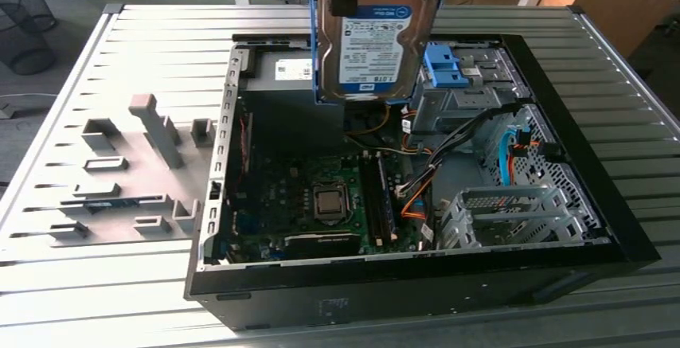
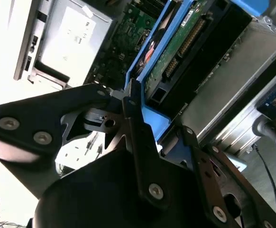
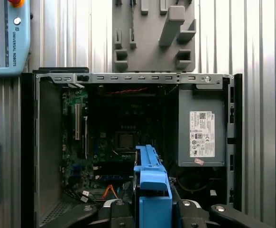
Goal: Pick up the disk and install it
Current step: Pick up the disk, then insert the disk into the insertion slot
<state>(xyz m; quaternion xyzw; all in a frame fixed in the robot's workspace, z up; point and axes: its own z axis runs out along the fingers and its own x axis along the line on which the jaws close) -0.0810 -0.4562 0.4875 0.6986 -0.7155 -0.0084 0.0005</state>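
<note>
Exterior view: the disk [image 1: 374, 45] hangs upright over the open computer case [image 1: 425, 284], at its twelve o'clock end. The blue bracket [image 1: 447, 68] is just beside the disk at three o'clock, with the motherboard [image 1: 318, 197] and cables [image 1: 425, 181] at six. A grey fixture plate [image 1: 117, 173] lies at the case's nine o'clock.

Second wrist view: the gripper [image 2: 150, 118] is clamped on the disk's blue edge.

First wrist view: a power supply [image 3: 202, 128] sits inside the case.

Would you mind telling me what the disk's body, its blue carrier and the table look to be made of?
The disk body looks like bare silver metal with a dull sheen and a paper-like label. Its carrier appears to be bright blue moulded plastic, smooth and slightly glossy. The table seems grey ribbed metal, possibly aluminium.
</note>
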